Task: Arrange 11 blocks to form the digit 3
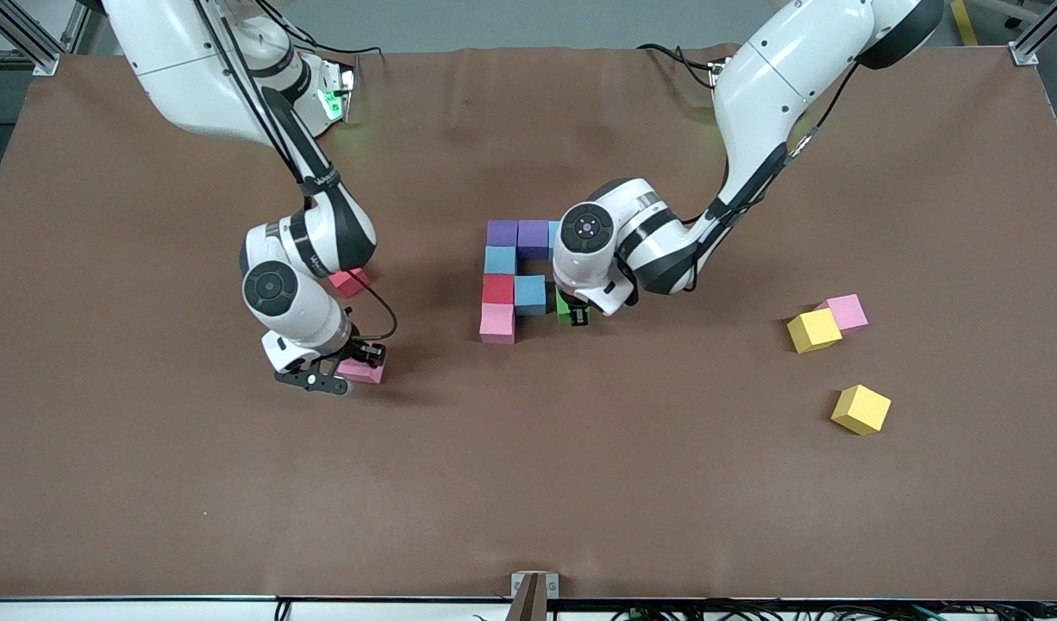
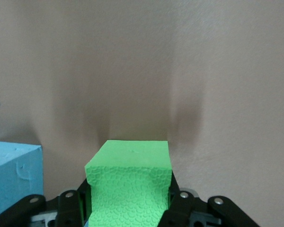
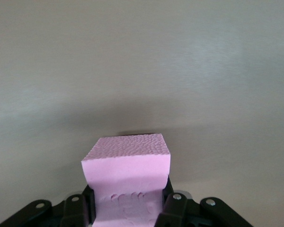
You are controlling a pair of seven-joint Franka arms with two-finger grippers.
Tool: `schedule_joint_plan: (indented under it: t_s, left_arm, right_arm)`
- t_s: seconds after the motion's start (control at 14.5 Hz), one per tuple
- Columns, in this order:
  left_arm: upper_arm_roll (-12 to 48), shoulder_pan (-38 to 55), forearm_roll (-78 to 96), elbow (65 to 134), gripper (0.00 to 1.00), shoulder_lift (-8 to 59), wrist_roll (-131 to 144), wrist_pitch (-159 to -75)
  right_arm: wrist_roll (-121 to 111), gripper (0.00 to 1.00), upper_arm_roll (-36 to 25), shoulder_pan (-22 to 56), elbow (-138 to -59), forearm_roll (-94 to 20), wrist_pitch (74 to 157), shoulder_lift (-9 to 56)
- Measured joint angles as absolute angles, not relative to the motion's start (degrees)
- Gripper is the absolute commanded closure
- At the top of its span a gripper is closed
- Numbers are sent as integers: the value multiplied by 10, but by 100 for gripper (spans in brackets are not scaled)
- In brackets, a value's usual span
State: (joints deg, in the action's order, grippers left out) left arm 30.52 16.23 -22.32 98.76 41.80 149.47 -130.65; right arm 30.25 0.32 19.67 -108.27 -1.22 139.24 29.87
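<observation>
The digit 3 (image 1: 518, 280) stands half built in the middle of the table: two purple cubes (image 1: 518, 233) in its farthest row, a light blue cube (image 1: 499, 260) under them on the spine, then the bright red cube (image 1: 497, 289) with a second light blue cube (image 1: 530, 294) touching it as the start of the middle prong, and a pink cube (image 1: 497, 323) as the spine's nearest piece so far. The left gripper (image 1: 574, 312) is down just beside that second blue cube, on the side toward the left arm's end of the table, its fingers clamped on the green cube (image 2: 130, 182); the left wrist view shows a narrow strip of table between green and blue, so I judge the green is not yet pressed home as the prong's tip. The right gripper (image 1: 343, 373) is low at the table, well apart from the figure toward the right arm's end and nearer the front camera than its nearest row, closed on another pink cube (image 3: 127, 177). That cube's likely place is beside or just nearer than the spine's pink end, so the figure lies toward the left arm's end from it. Another red cube (image 1: 349, 281) sits near the right arm's wrist. Two yellow cubes (image 1: 813, 330) (image 1: 860, 409) and a further pink cube (image 1: 846, 312) wait well apart from the figure toward the left arm's end, nearer to the left arm.
</observation>
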Motion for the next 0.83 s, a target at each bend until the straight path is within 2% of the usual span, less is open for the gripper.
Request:
schedule_joint_plan:
  t_s: [0.41, 0.76, 0.83]
  left_arm:
    - [300, 177, -223, 987, 59, 418, 1499, -1315]
    - [298, 183, -223, 987, 59, 418, 1499, -1317]
    - [298, 183, -223, 987, 53, 418, 1499, -1317]
  right_arm:
    - [326, 100, 4, 242, -1031, -19, 1375, 301]
    - [336, 100, 5, 263, -978, -32, 1356, 335]
    - [336, 100, 5, 265, -962, -32, 1349, 346]
